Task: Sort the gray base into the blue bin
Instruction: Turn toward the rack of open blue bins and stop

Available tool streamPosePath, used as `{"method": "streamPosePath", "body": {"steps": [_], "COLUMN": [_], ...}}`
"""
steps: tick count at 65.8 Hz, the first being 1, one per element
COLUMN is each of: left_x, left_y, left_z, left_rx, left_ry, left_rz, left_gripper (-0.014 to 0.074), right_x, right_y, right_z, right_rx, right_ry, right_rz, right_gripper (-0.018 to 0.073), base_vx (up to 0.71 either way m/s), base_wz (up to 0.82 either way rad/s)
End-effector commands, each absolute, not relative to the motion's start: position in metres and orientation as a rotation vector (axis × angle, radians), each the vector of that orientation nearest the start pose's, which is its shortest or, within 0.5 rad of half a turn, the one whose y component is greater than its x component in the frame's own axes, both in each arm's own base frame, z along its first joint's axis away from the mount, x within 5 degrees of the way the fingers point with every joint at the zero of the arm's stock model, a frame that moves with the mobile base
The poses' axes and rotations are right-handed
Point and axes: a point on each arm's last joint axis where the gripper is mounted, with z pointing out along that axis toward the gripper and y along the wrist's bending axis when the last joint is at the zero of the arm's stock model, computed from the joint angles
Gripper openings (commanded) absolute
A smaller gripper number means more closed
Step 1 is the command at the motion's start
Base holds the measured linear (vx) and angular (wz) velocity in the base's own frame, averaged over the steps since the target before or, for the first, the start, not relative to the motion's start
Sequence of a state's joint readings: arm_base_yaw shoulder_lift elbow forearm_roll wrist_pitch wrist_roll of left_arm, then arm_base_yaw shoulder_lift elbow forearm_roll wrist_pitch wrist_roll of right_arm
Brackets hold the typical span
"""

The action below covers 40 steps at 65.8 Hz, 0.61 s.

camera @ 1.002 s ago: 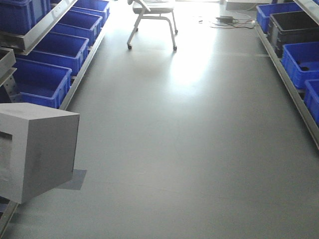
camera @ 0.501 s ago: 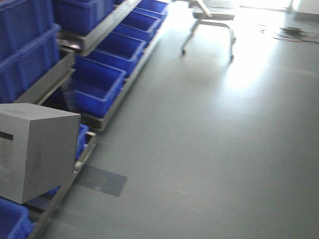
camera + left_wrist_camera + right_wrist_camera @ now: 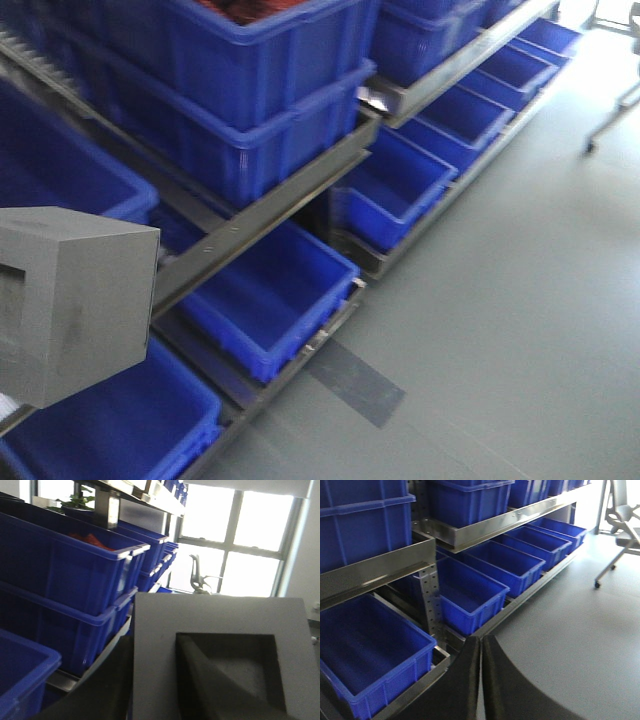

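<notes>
The gray base (image 3: 75,300) hangs at the left edge of the front view, in front of a rack of blue bins. The left wrist view shows its recessed face (image 3: 220,650). My left gripper (image 3: 155,642) is shut on it, one dark finger (image 3: 102,690) on the outer side and the other finger (image 3: 200,680) inside the recess. A deep blue bin (image 3: 300,345) stands open on the low shelf just right of the base. My right gripper (image 3: 481,641) is shut with nothing in it, above the edge of another blue bin (image 3: 395,672) and the floor.
Steel rack rails (image 3: 270,205) carry several more blue bins on upper and lower levels. One upper bin holds red items (image 3: 92,540). A dark tape patch (image 3: 355,380) marks the gray floor. A wheeled chair (image 3: 620,525) stands at the far right.
The front view has swung left, from the open aisle to facing the rack of bins at close range. The gray base stays at the same spot in view, still held.
</notes>
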State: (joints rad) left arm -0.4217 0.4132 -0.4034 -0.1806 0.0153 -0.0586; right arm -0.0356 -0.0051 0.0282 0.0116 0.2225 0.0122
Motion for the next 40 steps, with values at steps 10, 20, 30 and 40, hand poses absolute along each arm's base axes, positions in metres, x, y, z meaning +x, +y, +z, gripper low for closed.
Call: {"method": "streamPosePath", "body": {"steps": [10,20,30,40], "left_x": [0.0854,0.0854,0.0854,0.0854], "left_y": [-0.0369,-0.0369,-0.0369,-0.0369], "left_z": [0.3386,0.3386,0.3386,0.3386], "left_rx": [0.101,0.101,0.101,0.101], "left_ry": [1.392,1.392,1.392,1.392], "left_rz": [-0.558,-0.558,-0.558,-0.558], "left_gripper": [-0.0006,-0.0006,-0.0006,-0.0006], "right_x": [0.0581,0.0581,0.0581,0.0581], "right_y": [-0.0019,-0.0019,-0.0019,-0.0019], "right_z": [0.1887,0.1887,0.1887,0.1887], "right_rx": [0.034,0.034,0.034,0.034], "right_ry": [1.676,1.676,1.676,1.676], "right_rz": [-0.02,-0.02,-0.02,-0.02], "right_gripper": [-0.0005,-0.0005,-0.0005,-0.0005], "base_vx": [0.18,0.19,0.2,0.18], "base_wz": [0.69,0.74,0.78,0.72]}}
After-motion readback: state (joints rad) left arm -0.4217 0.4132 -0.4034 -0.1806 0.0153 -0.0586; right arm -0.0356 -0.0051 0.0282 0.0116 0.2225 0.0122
